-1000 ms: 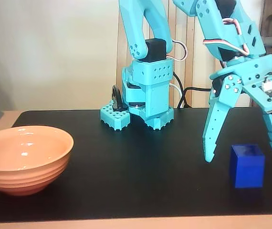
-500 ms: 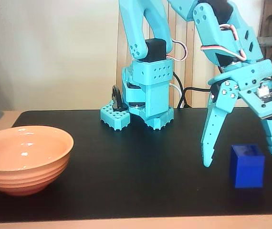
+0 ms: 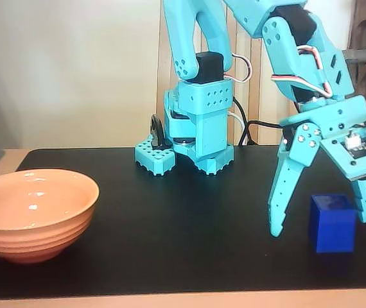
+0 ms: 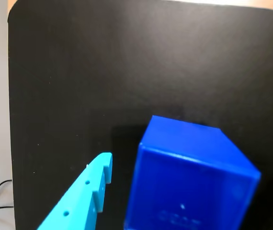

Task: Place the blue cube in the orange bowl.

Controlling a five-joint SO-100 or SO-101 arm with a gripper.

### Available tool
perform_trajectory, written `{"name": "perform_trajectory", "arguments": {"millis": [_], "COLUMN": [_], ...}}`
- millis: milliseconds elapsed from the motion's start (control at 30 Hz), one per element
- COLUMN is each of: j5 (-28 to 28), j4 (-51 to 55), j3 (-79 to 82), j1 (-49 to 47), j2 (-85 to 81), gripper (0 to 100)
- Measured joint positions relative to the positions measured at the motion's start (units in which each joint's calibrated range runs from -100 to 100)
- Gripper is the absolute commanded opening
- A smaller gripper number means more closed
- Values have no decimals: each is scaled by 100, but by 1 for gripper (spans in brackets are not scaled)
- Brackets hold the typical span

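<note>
The blue cube rests on the black mat at the right of the fixed view. My turquoise gripper hangs over it, open, with one finger to the cube's left and the other behind its right edge. Neither finger touches the cube. In the wrist view the blue cube fills the lower middle, with one finger apart from it at lower left. The orange bowl sits empty at the far left of the fixed view.
The arm's turquoise base stands at the back centre of the black mat. Cables run behind it. A wooden table edge shows along the front and left of the mat.
The gripper has dropped lower, so its fingers now straddle the cube. Cube and bowl have not moved.
</note>
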Motion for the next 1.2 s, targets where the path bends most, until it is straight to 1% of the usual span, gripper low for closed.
{"name": "perform_trajectory", "arguments": {"millis": [200,1067,1200], "j5": [0,0,0], "j4": [-132,-132,-132], "j3": [0,190,190], "j1": [0,0,0], "j2": [119,144,144], "gripper": [41,41,31]}}
